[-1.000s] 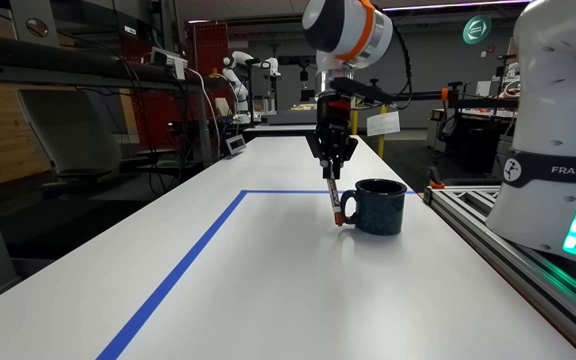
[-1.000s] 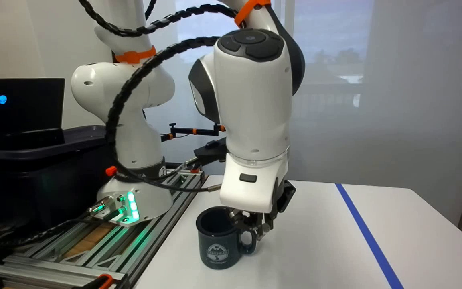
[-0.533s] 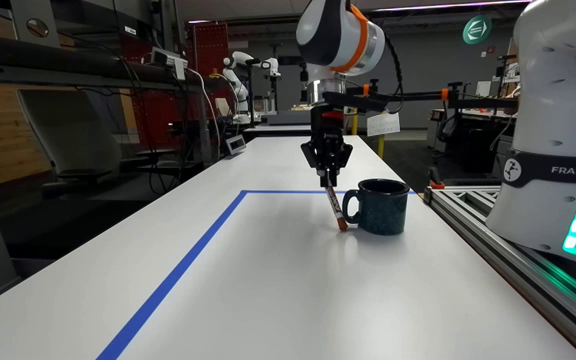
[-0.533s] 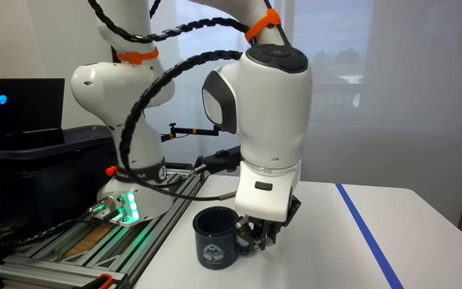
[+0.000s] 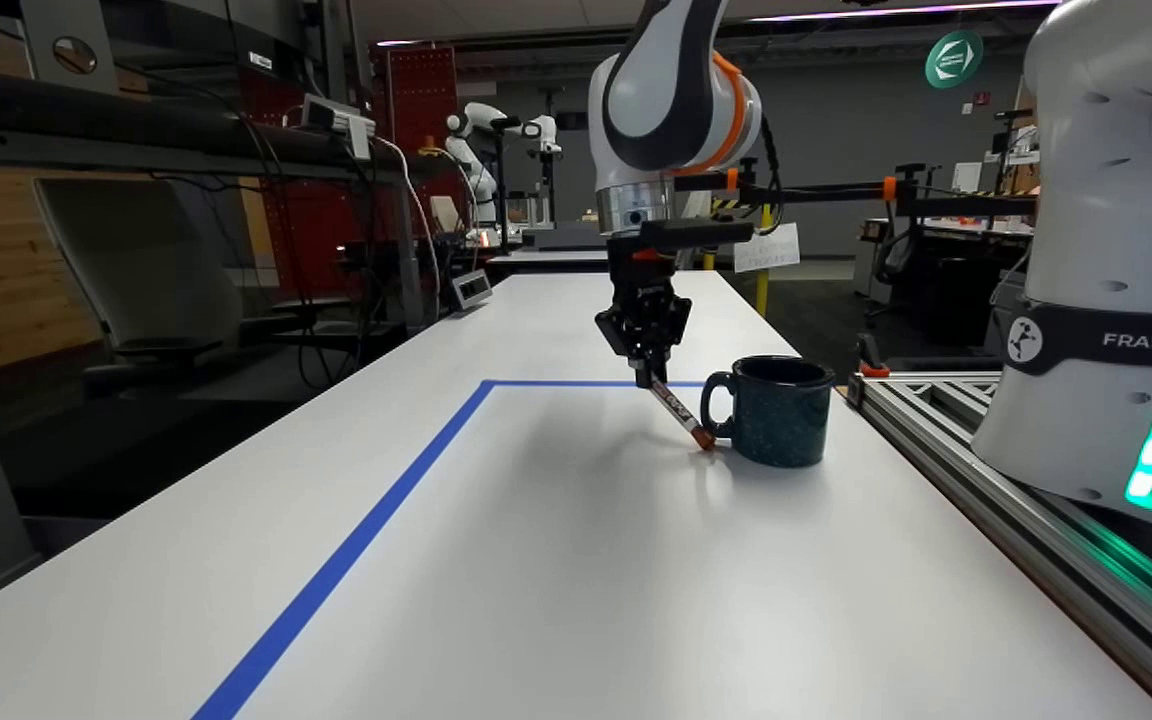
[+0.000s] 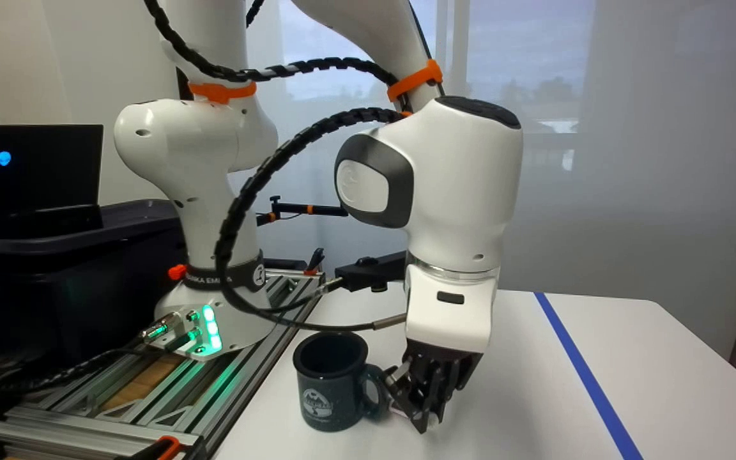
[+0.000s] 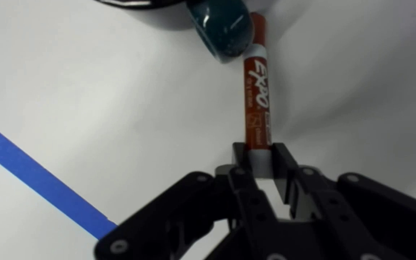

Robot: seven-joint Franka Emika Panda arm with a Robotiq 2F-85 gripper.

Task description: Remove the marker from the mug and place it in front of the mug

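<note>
Marker (image 7: 256,94): tipped farther over than half a second ago, its orange cap (image 7: 259,29) pointing down toward the foot of the mug (image 5: 786,412); it is outside the mug, by the handle (image 7: 226,29), slanting down from the pincer (image 7: 259,160).
Pincer: a little lower and more tilted than in that earlier frame; its fingers are clamped on the marker's pale rear end, one against each side.
Mug: upright on the counter (image 5: 536,600), shifted slightly toward the robot's base (image 6: 246,319) since then; dark teal, with a pale emblem (image 6: 318,404) on its wall.
Handle: turned to the pincer's side, just beside the cap, and overlapping the cap's edge in the wrist view.
Cap: low, near the counter; whether it touches that surface or the handle, I cannot quite tell from these angles.
Counter: white, seen under the mug in both exterior views.
Blue tape (image 5: 356,540): a long strip and a cross strip meeting at a corner, the long one well apart from the mug.
Arm (image 6: 460,185): white, with orange straps, bent down above the pincer.
Background: a laptop (image 6: 36,172) with a glowing blue mark, beside a dark bin (image 6: 68,294), in an exterior view.
</note>
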